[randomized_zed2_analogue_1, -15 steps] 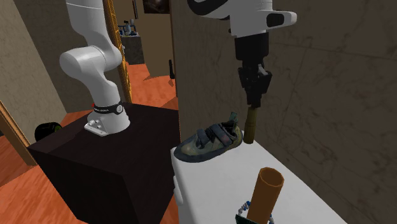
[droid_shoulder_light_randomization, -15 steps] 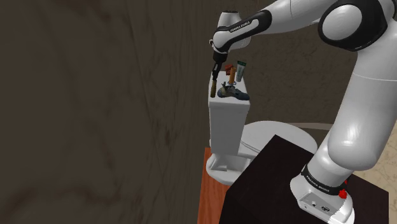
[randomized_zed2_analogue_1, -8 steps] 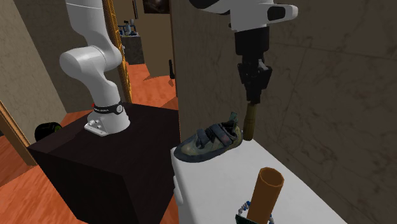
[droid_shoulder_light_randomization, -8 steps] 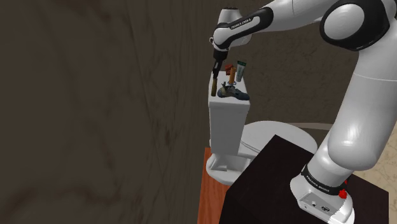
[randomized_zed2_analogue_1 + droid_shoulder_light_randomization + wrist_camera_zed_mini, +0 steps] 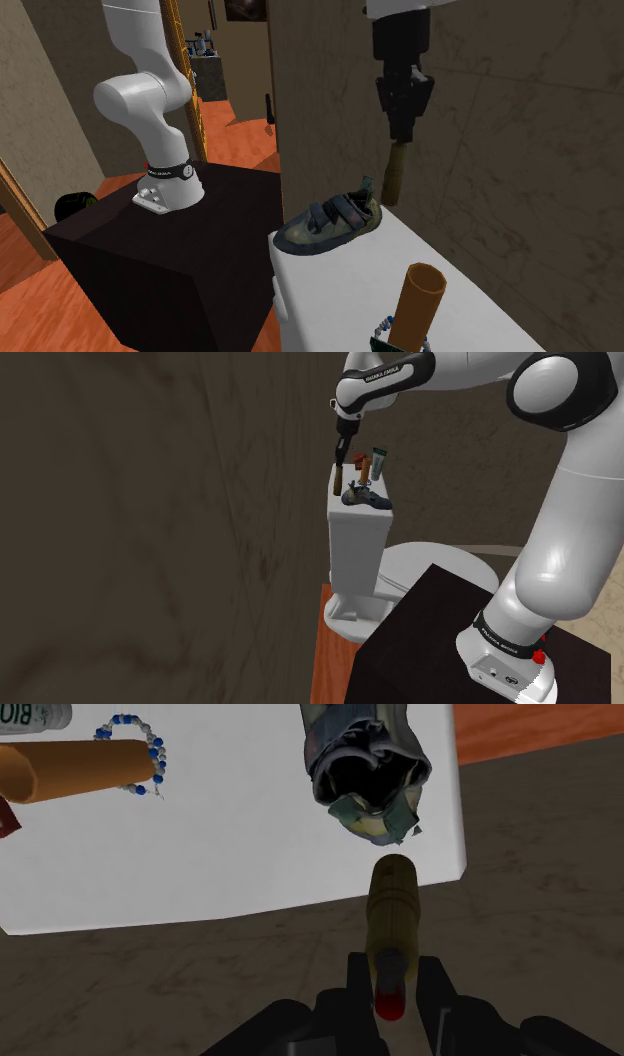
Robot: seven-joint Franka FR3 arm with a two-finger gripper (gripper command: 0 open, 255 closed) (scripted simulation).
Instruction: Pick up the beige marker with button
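You had one marker (image 5: 392,904), olive-brown with a red button, clasped in the single pincer (image 5: 391,976). Just past the marker's far tip you could count one worn shoe (image 5: 365,764) on the one white cistern top (image 5: 250,854). Farther off to the pincer's side stood one orange-brown tube (image 5: 70,769), one string of blue and white beads (image 5: 152,749) against it, and one lettered container (image 5: 35,714) beyond.

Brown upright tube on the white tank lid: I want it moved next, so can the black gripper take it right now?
Probably not: the black gripper is shut on the olive-brown marker, so its grip is taken. The brown upright tube stands apart from the grey-green shoe, open above.
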